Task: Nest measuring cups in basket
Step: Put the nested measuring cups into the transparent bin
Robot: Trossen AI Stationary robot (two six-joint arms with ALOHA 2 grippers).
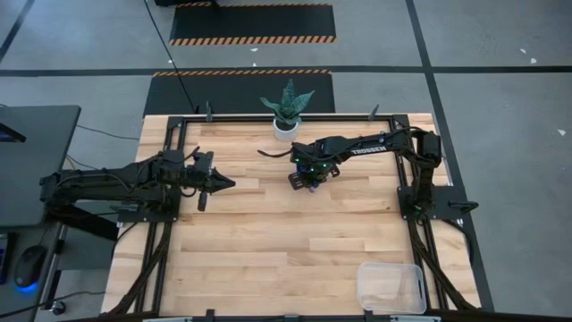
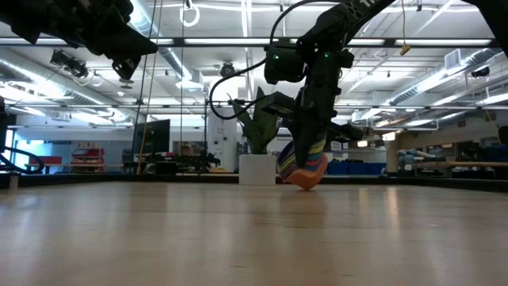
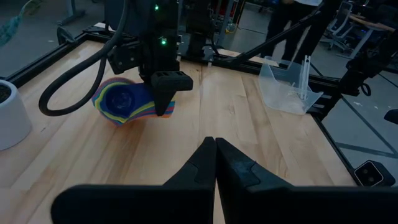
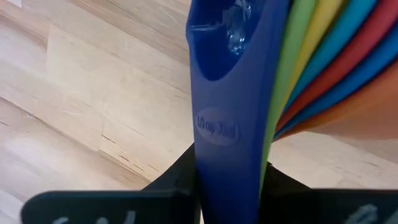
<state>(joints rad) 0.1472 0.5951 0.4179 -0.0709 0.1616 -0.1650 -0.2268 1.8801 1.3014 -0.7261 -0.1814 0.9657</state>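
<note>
Clamped on the handles of the nested measuring cups [image 4: 249,112], the right gripper [image 1: 308,176] has its two dark fingers pressed against either side of the navy handle in the right wrist view, with green, yellow, light blue, red and orange edges fanning out toward the upper right of that frame. The left gripper [image 1: 217,184] has its jaws together, the two fingers meeting in a point at the bottom centre of the left wrist view.

The wooden table [image 1: 268,259] fills the middle of the high view. The left arm [image 1: 116,186] reaches in from the left edge at mid height, and the right arm [image 1: 375,148] stretches from the right side toward the upper centre. The basket [image 1: 391,287] sits at the lower right corner of the table, well apart from both grippers; in the left wrist view it shows as a clear bin [image 3: 287,84] at the upper right. A white plant pot [image 1: 285,128] with a green plant stands at the upper centre edge of the table, near the right gripper.

In the low view, centre frame, the stack of cups [image 2: 303,171] is tilted, its orange underside touching the tabletop just beside the pot [image 2: 256,169]. In the left wrist view the cups [image 3: 127,102] lie on their side at the upper left, blue bowl facing the camera, under the right gripper [image 3: 163,93].
</note>
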